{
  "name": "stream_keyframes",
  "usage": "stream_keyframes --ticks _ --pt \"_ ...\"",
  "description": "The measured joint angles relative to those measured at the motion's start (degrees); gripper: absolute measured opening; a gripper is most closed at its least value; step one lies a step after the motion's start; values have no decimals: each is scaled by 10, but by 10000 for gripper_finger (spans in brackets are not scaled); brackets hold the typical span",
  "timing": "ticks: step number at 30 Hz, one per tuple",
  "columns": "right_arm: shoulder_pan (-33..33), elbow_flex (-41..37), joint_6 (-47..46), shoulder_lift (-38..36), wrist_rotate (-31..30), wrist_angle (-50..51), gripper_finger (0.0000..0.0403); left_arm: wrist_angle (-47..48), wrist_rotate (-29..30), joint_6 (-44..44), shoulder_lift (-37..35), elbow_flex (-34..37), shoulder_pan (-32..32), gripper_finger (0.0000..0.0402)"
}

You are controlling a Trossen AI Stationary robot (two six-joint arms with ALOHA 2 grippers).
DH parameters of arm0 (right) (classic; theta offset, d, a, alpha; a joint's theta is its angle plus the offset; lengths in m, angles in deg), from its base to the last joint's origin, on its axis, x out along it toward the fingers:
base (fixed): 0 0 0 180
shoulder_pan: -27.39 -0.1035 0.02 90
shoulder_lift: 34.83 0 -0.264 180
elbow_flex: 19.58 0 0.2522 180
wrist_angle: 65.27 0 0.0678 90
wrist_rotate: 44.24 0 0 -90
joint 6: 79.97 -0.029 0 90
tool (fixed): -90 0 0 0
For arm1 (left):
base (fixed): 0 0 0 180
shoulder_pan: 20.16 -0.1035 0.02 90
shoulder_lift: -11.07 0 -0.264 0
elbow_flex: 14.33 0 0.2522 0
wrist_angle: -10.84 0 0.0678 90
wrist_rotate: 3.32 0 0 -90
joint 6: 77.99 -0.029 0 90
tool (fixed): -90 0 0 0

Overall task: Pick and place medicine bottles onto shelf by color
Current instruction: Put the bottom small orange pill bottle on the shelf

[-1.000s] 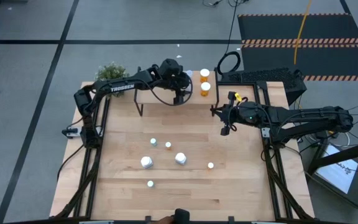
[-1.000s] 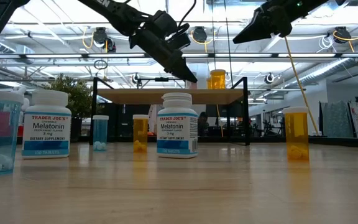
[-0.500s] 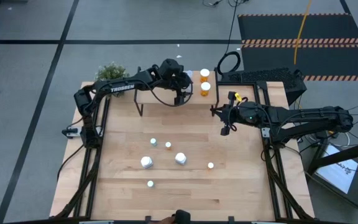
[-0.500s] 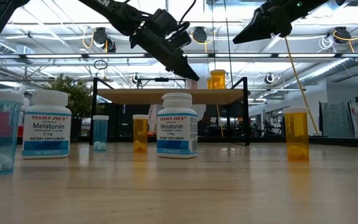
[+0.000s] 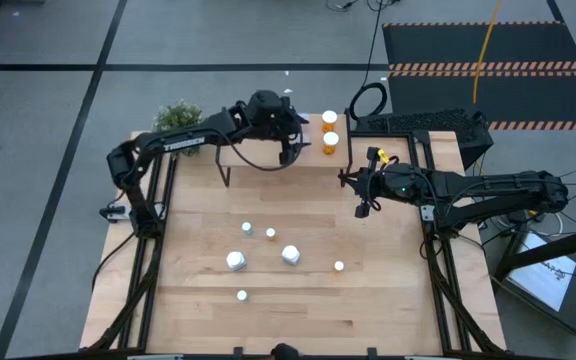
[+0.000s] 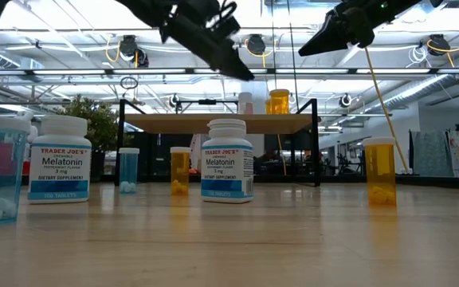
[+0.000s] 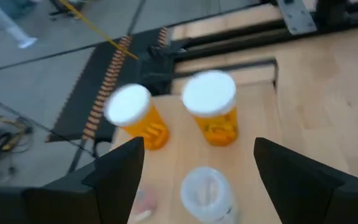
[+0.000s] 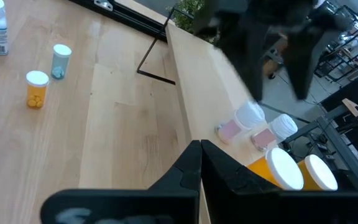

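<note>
Lifted since the earlier frames, the left gripper now hangs above the low light-wood shelf on black metal legs, fingers spread wide and empty, leaving a small clear white-capped bottle standing on the board between them. Just beyond it stand two orange white-capped medicine bottles at the shelf's right end. Six more bottles remain scattered on the large wooden tabletop. Its dark arm reaches in from the table's left edge. The right gripper, fingers pressed together, hovers by the shelf's right end, its arm stretched in from the right.
</note>
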Motion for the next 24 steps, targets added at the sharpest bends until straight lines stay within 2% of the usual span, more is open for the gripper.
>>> stream_keyframes --ticks 5,12,21,24 --pt "0 0 -3 0 0 0 0 12 62 49 -60 0 22 289" --pt "0 0 -29 0 1 2 0 75 98 101 -150 16 83 252" --pt "-2 0 -121 0 7 4 0 26 193 143 -293 194 194 213" --pt "-2 0 -175 0 37 4 0 -6 234 151 -337 252 232 210"
